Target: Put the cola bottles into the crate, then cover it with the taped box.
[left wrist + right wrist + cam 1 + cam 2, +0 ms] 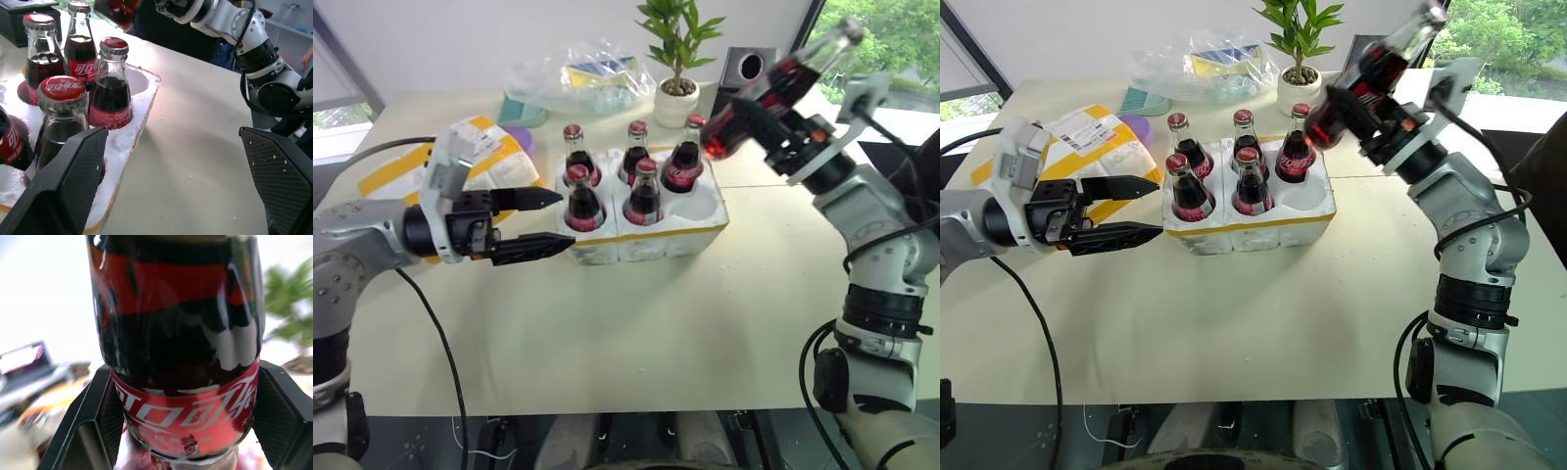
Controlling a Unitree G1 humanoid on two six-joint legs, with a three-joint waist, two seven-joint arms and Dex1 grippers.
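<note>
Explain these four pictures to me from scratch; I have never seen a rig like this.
A humanoid robot stands at a table. Two pictures come from cameras in its head, looking down over both arms; the other two from a camera on each wrist. Its left gripper is open and empty beside the crate, a white foam tray holding five cola bottles, with one well free. The right gripper is shut on a sixth bottle, tilted in the air above the tray. Behind the left arm lies the taped box; a potted plant and a plastic bag stand farther back.
</note>
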